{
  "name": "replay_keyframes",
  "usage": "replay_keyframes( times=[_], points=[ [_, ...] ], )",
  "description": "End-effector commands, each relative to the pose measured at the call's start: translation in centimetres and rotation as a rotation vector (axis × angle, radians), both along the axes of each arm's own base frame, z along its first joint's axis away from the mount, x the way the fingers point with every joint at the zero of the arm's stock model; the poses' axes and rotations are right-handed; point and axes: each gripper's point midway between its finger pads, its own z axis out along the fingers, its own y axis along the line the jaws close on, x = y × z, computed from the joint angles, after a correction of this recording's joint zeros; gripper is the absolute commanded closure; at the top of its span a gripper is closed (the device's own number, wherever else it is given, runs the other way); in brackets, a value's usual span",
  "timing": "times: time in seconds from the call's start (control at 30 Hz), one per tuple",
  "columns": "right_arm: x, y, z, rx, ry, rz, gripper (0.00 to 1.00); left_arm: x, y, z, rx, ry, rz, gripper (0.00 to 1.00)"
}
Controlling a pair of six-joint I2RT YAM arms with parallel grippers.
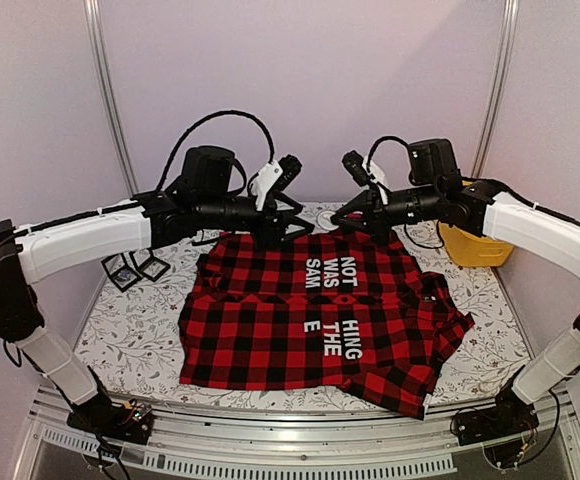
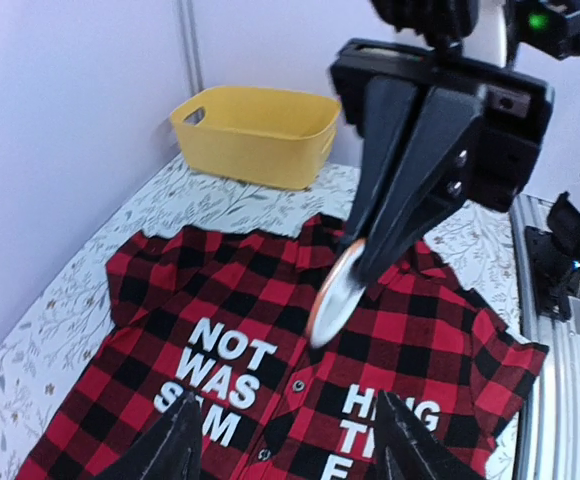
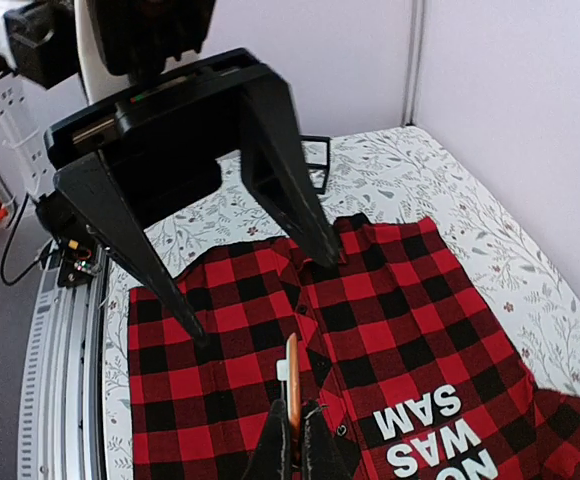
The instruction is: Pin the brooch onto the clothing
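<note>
Clothing (image 1: 320, 310) lies spread, letters up, on the counter (image 1: 120, 330). My left jaws hang released above its far edge. My right jaws clench the brooch (image 2: 332, 292) edge-on in the air above it. I judge this the carrying step. Next I must lower it and press the pin into the cloth.

At 12 o'clock my left pincer (image 1: 292, 228) and right pincer (image 1: 342, 218) face each other close over the shirt (image 1: 310, 330), brooch (image 2: 332, 292) at the right's tip: little room between. Bin (image 1: 475, 245) blocks 2 o'clock, rack (image 1: 135, 268) 9 o'clock. Over the shirt toward 6 o'clock the way is open.
</note>
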Motion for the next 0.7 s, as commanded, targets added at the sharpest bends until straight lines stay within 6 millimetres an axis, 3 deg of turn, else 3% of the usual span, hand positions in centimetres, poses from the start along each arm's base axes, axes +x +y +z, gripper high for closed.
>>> replay_keyframes(
  times=[0.0, 0.13, 0.17, 0.27, 0.5, 0.67],
  points=[
    [6.1, -5.9, -4.2, 0.036, 0.241, -0.363, 1.00, 7.2, 4.9, -6.6, -0.011, 0.239, 0.380, 0.43],
    [7.7, -10.0, -9.6, 0.082, 0.496, -0.574, 1.00, 10.4, 9.2, -16.1, 0.095, 0.472, 0.640, 0.47],
    [7.3, -10.5, -11.0, 0.078, 0.527, -0.595, 1.00, 10.7, 10.3, -18.4, 0.115, 0.534, 0.686, 0.49],
    [6.6, -10.9, -12.7, 0.089, 0.563, -0.620, 1.00, 11.0, 13.1, -23.4, 0.146, 0.642, 0.794, 0.50],
    [6.0, -10.9, -14.2, 0.089, 0.603, -0.619, 1.00, 10.9, 19.6, -30.3, 0.296, 0.678, 1.042, 0.49],
    [6.1, -10.8, -14.1, 0.090, 0.604, -0.613, 1.00, 10.1, 24.7, -32.4, 0.348, 0.705, 1.176, 0.49]
  ],
)
